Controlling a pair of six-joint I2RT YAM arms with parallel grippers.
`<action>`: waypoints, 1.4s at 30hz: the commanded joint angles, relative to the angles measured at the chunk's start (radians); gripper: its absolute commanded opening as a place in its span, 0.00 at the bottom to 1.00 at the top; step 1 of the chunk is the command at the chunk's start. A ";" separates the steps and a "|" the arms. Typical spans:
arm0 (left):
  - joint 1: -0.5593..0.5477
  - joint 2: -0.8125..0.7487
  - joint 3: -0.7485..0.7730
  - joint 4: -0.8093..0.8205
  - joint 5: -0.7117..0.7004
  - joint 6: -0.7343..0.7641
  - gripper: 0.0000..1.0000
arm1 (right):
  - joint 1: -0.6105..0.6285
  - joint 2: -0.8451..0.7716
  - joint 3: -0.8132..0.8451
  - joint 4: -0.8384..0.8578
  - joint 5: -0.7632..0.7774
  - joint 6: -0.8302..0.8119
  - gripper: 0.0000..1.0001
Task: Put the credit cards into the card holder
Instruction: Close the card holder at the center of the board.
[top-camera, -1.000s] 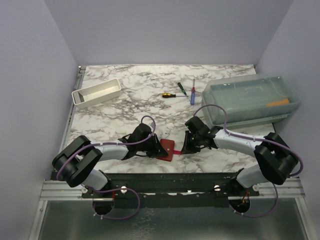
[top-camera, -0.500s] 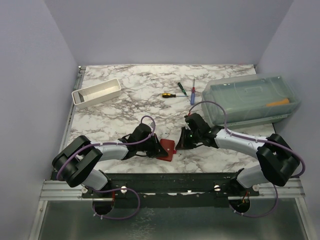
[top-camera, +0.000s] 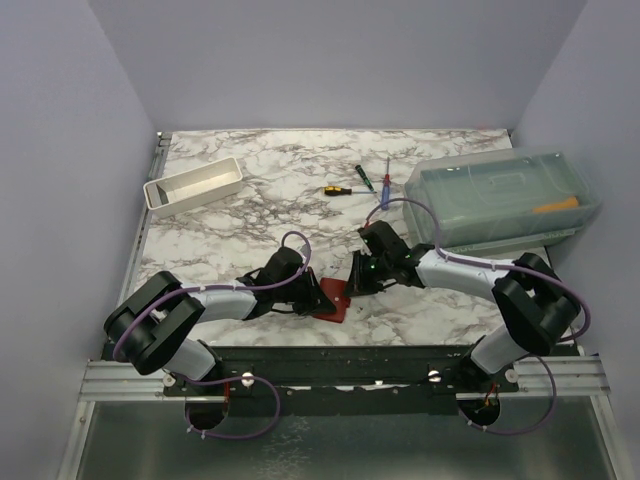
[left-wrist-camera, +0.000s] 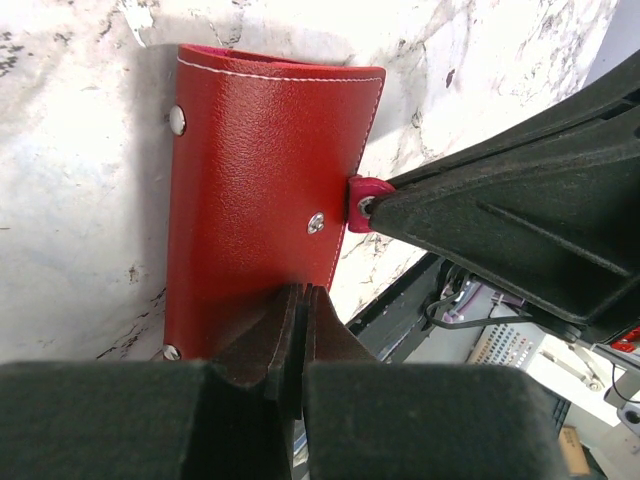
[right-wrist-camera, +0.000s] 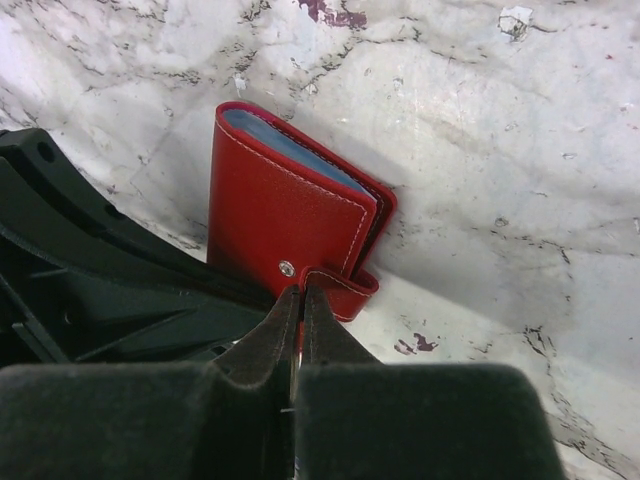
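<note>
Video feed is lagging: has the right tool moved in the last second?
Yes. The right tool has slid left, away from the clear box, toward the red card holder.

Right end effector (top-camera: 356, 284) at red card holder (top-camera: 335, 298).

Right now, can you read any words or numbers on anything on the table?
No word, number or sign can be read anywhere.
Red card holder: plain leather, only white stitching and metal snaps, no text.
White tray: no text visible.
Clear box: any label is too small to read.
Screwdrivers: any marks are too small to read.
</note>
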 joint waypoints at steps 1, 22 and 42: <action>-0.011 0.002 -0.020 -0.055 -0.051 0.015 0.00 | 0.012 0.032 0.032 -0.031 -0.004 -0.026 0.00; -0.011 0.004 -0.010 -0.069 -0.055 0.018 0.00 | 0.071 0.139 0.106 -0.159 0.070 -0.066 0.00; -0.011 -0.016 -0.021 -0.078 -0.061 0.017 0.00 | 0.144 0.151 0.131 -0.145 0.079 -0.012 0.18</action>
